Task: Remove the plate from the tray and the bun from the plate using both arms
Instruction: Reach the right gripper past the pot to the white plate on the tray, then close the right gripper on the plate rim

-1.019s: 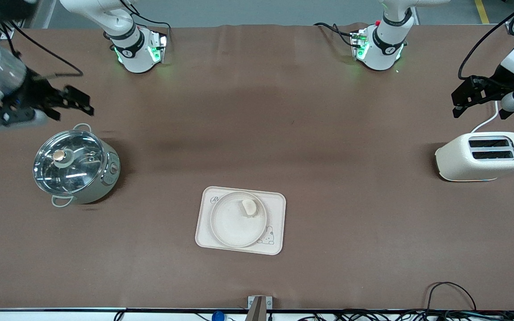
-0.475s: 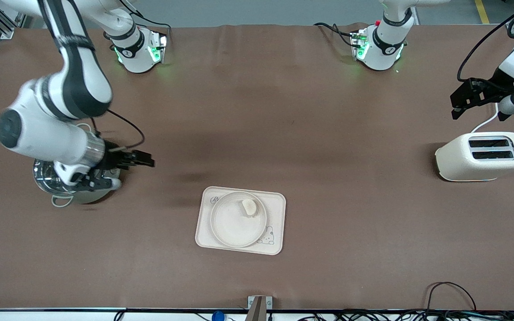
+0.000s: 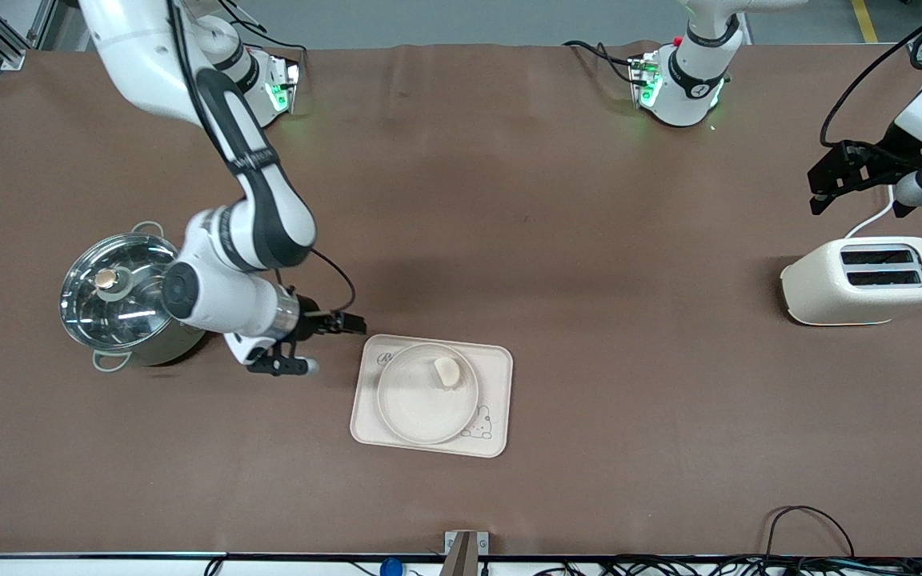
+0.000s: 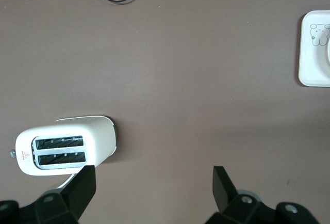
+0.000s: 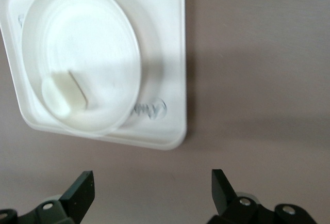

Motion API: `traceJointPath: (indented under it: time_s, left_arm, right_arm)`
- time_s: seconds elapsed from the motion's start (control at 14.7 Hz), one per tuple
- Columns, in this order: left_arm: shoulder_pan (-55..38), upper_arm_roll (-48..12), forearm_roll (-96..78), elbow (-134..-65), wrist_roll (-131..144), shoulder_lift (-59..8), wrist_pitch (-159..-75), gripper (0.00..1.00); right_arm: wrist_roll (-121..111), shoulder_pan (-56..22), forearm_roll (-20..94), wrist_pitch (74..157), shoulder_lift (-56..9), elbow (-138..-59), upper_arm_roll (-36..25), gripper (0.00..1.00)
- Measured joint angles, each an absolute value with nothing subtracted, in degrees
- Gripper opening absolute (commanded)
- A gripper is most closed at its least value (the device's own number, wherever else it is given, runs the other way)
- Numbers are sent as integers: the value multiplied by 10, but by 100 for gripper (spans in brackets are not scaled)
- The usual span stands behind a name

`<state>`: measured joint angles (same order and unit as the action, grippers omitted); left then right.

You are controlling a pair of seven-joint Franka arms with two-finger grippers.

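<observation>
The round cream plate [image 3: 413, 400] lies on the rectangular cream tray [image 3: 498, 376] with a rabbit drawing. The small pale bun [image 3: 446, 372] rests on the plate near its rim. My right gripper [image 3: 345, 324] is open and empty over the table, just beside the tray's corner toward the pot. Its wrist view shows the plate [image 5: 82, 43], the bun [image 5: 55, 94] and the tray [image 5: 172, 69] ahead of the open right gripper [image 5: 152, 182]. My left gripper [image 3: 823, 178] is open and empty, up over the table beside the toaster; it shows in the left wrist view [image 4: 153, 178].
A steel pot with a glass lid [image 3: 126, 298] stands at the right arm's end of the table. A cream toaster [image 3: 865, 280] stands at the left arm's end, also in the left wrist view [image 4: 62, 149]. Cables lie along the table's near edge.
My right arm has swung from above the pot down toward the tray, and its gripper is now beside the tray's corner. The left gripper has hardly moved. Plate and bun stay put.
</observation>
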<state>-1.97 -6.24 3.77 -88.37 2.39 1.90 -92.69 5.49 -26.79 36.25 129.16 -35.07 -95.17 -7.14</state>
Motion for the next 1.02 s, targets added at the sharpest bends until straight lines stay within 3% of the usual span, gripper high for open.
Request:
traceJointPath:
  time_s: [0.27, 0.54, 0.75, 1.02]
  left_arm:
    - [-20, -62, 38, -883, 24, 19, -927, 100]
    - [-20, -62, 38, -883, 24, 19, -927, 100]
    - [-20, -62, 38, -883, 24, 19, -926, 100]
    - [-20, -62, 38, -883, 24, 19, -926, 100]
  right_arm:
    - [56, -280, 396, 1334, -441, -879, -72, 99]
    - [73, -280, 401, 1353, -505, -801, -74, 91]
    - [74, -280, 402, 1353, -522, -773, -76, 63]
    - [74, -280, 402, 1360, -529, -767, -76, 37]
